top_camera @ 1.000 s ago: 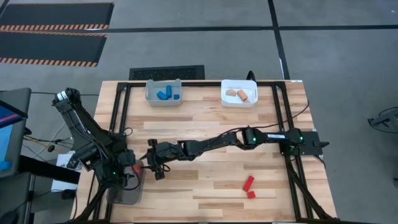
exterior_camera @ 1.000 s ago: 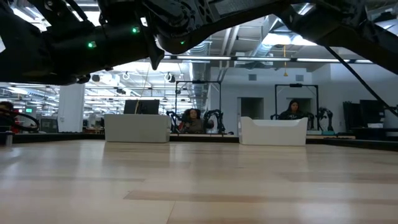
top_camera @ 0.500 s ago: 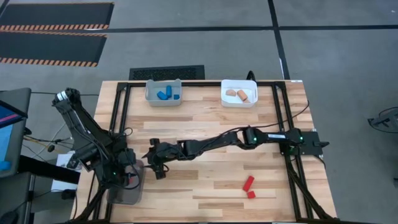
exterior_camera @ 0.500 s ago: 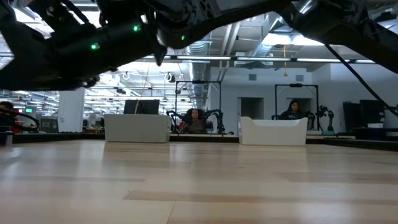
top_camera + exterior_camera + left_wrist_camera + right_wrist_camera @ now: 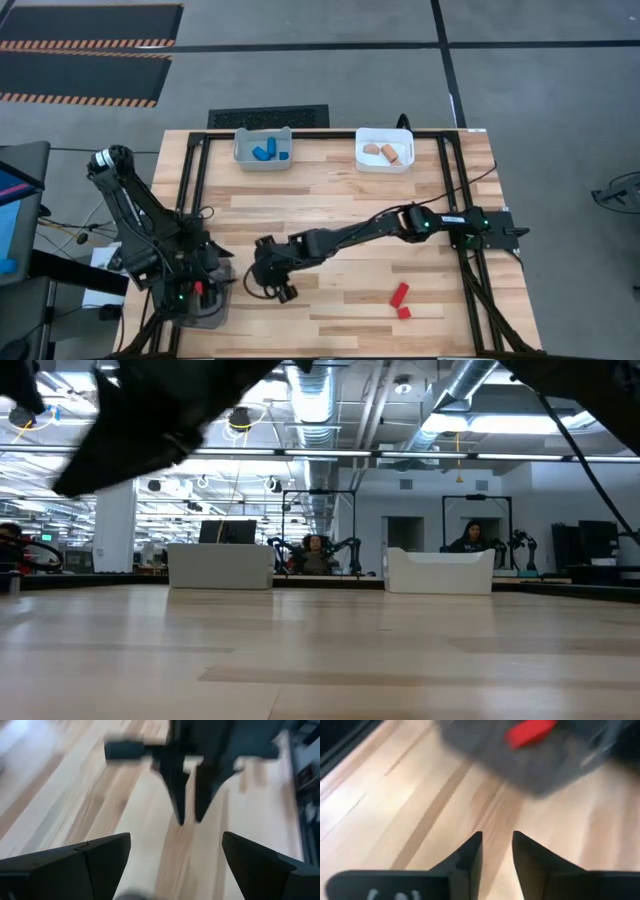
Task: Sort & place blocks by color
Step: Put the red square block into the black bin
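Note:
In the high view my left gripper [image 5: 193,291] hovers over the dark mesh bin [image 5: 205,315] at the table's near left corner, its fingers open wide and empty. A red block [image 5: 197,287] shows inside that bin, and again in the right wrist view [image 5: 530,732]. My right gripper [image 5: 283,291] hangs just right of the bin with only a narrow gap between its fingers and nothing between them; the left wrist view shows it too [image 5: 188,805]. Two more red blocks [image 5: 401,299] lie on the table's near right part. Blue blocks [image 5: 265,153] lie in the grey bin, tan ones [image 5: 388,152] in the white bin.
The grey bin [image 5: 262,148] and white bin [image 5: 385,150] stand at the far edge, also seen in the low view as grey bin [image 5: 220,567] and white bin [image 5: 440,570]. A black frame [image 5: 195,180] borders the tabletop. Bare wood lies between the arms and the far bins.
My right gripper has drawn back from the left gripper, toward the table's right and near edge. My left gripper has moved only a little, still over the dark bin. The red block that showed between the two grippers now lies in the bin.

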Controlling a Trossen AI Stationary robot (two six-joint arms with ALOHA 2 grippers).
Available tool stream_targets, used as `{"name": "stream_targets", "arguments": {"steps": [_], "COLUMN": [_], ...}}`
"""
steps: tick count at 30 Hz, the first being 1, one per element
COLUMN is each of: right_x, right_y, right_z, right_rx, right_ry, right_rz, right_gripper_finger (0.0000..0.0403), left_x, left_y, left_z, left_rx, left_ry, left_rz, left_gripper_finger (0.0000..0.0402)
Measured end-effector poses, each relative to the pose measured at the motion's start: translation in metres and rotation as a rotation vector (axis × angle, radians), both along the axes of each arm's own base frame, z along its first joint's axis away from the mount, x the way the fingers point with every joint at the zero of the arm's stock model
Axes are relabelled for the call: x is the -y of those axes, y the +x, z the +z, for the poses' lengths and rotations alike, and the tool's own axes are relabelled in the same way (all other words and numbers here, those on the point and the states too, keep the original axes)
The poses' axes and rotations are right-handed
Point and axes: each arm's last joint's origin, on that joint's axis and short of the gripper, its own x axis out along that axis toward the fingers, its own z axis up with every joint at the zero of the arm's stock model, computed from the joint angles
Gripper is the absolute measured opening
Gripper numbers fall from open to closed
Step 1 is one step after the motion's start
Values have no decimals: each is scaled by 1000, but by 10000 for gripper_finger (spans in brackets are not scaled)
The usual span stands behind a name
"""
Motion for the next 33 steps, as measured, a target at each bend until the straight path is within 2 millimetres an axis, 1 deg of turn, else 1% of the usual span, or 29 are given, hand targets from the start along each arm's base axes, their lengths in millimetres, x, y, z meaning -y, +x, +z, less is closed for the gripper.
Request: {"name": "stream_targets", "arguments": {"steps": [5, 7, 9, 12, 13, 15, 18, 20, 23, 25, 29, 33], "right_x": [-5, -6, -8, -11, -12, -13, -12, -9, -4, -1, 5, 8], "right_y": [-17, -24, -27, -36, -36, -44, -53, -58, -66, -75, -99, -130], "right_z": [-10, -8, -5, 6, 11, 25, 45, 56, 68, 71, 67, 68], "right_rx": [-206, -267, -285, -320, -304, -305, -291, -270, -201, -155, -40, 100], "right_ry": [-8, 4, 19, 14, 18, 4, -22, -20, 0, 19, 83, 165], "right_rz": [9, 26, 45, 51, 51, 49, 48, 46, 37, 31, 3, -16], "right_gripper_finger": [64, 36, 12, 11, 15, 19, 10, 5, 8, 9, 3, 3], "left_x": [12, 15, 18, 22, 24, 28, 33, 37, 41, 43, 43, 39], "left_y": [11, 16, 20, 26, 27, 30, 35, 38, 42, 43, 45, 54], "left_z": [-17, -26, -34, -46, -49, -54, -60, -63, -65, -64, -62, -60], "left_rx": [133, 150, 151, 156, 154, 155, 171, 201, 242, 270, 308, 307], "left_ry": [49, 60, 66, 84, 88, 98, 124, 138, 172, 177, 202, 218], "left_rz": [-37, -31, -25, -9, -7, -5, -10, -5, -1, 4, 14, 29], "left_gripper_finger": [304, 304, 304, 304, 304, 304, 304, 304, 304, 304, 304, 304]}}
